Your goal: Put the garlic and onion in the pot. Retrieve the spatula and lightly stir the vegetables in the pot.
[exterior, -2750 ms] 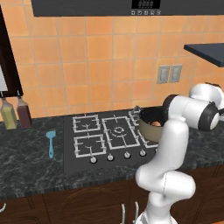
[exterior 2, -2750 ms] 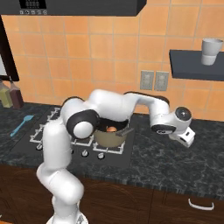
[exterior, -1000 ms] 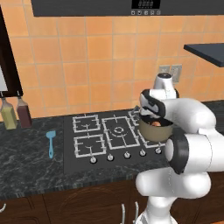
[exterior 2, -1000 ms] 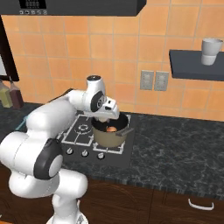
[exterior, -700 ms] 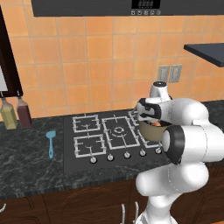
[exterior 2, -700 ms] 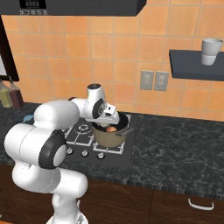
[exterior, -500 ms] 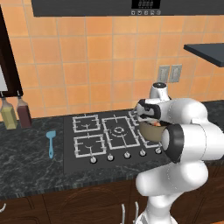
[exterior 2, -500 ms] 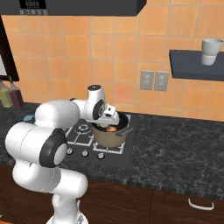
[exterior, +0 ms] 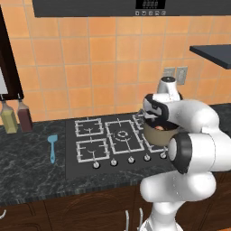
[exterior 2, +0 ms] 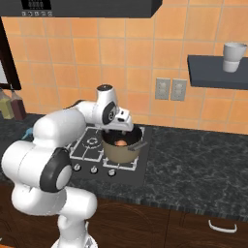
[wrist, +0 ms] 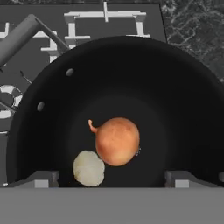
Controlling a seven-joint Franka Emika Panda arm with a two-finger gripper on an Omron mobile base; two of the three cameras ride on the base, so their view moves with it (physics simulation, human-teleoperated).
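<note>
The tan pot (exterior: 155,138) (exterior 2: 118,154) stands on the front right burner of the cooktop. Inside its dark bowl (wrist: 131,65) lie the orange onion (wrist: 117,141) (exterior 2: 120,143) and, touching its side, the pale garlic (wrist: 88,168). My gripper (wrist: 111,181) (exterior: 157,121) (exterior 2: 119,131) hangs just above the pot's mouth, open, its tips far apart with nothing between them. The light-blue spatula (exterior: 53,147) lies on the dark counter left of the cooktop, well away from the gripper.
The pot's long grey handle (wrist: 22,37) sticks out over the neighbouring burner grates (exterior: 107,137). Two bottles (exterior: 17,118) stand at the far left against the tiled wall. A cup (exterior 2: 234,57) sits on a dark shelf up on the right.
The arm swung in from the right counter to above the pot. In the last half second the jaws opened wide while the hand rose.
</note>
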